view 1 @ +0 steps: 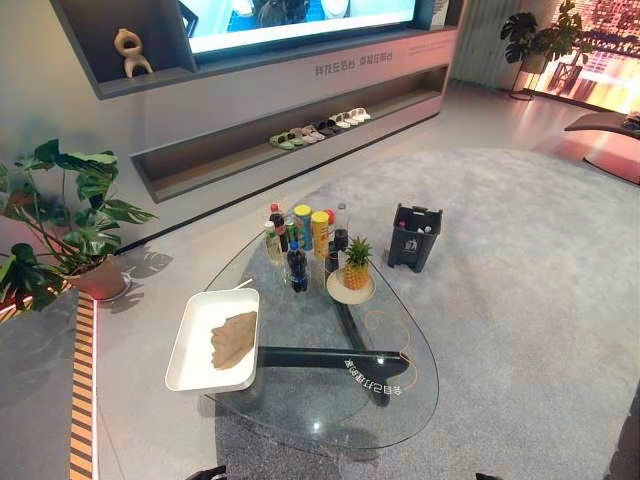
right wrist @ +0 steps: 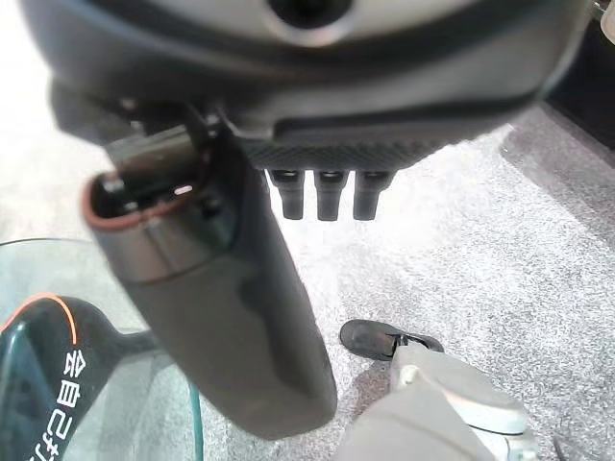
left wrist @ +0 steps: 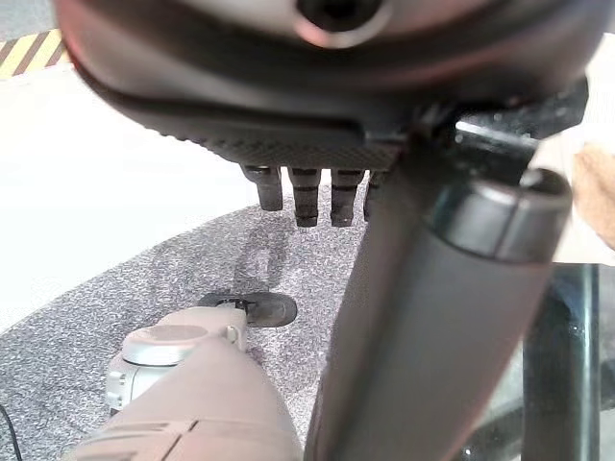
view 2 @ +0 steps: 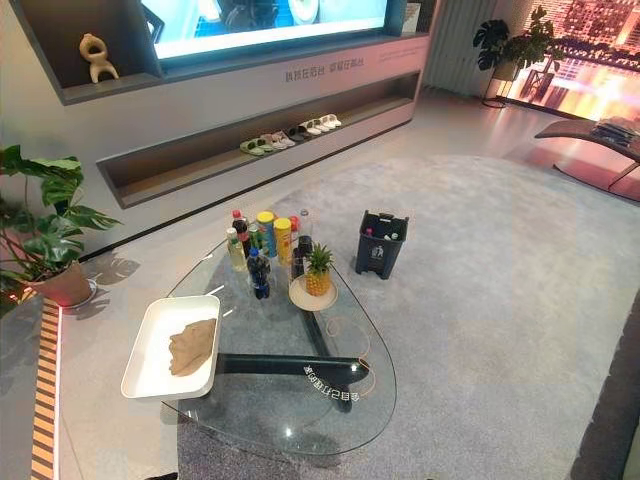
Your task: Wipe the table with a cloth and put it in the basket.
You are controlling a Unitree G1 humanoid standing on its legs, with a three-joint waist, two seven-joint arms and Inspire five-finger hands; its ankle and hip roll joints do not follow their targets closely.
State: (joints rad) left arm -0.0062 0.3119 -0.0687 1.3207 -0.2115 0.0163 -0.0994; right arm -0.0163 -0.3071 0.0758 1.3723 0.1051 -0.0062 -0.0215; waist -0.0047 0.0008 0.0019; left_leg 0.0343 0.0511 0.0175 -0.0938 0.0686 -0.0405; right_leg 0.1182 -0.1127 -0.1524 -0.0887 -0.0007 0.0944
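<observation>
A crumpled brown cloth point(view 1: 233, 338) lies in a white rectangular tray point(view 1: 198, 330) on the left edge of a glass table point(view 1: 405, 400). A dark basket point(view 1: 415, 236) holding small items stands on the carpet beyond the table's far right side. My left hand point(left wrist: 303, 192) hangs beside the table over the carpet, fingers straight and holding nothing. My right hand point(right wrist: 322, 192) hangs the same way near the table's right edge, also with nothing in it. Both hands are well short of the cloth.
Several bottles and cans point(view 1: 300, 240) cluster at the table's far end, with a pineapple point(view 1: 356, 265) on a plate beside them. A potted plant point(view 1: 70, 230) stands at the left. Shoes point(view 1: 320, 130) line a low wall shelf. Grey carpet surrounds the table.
</observation>
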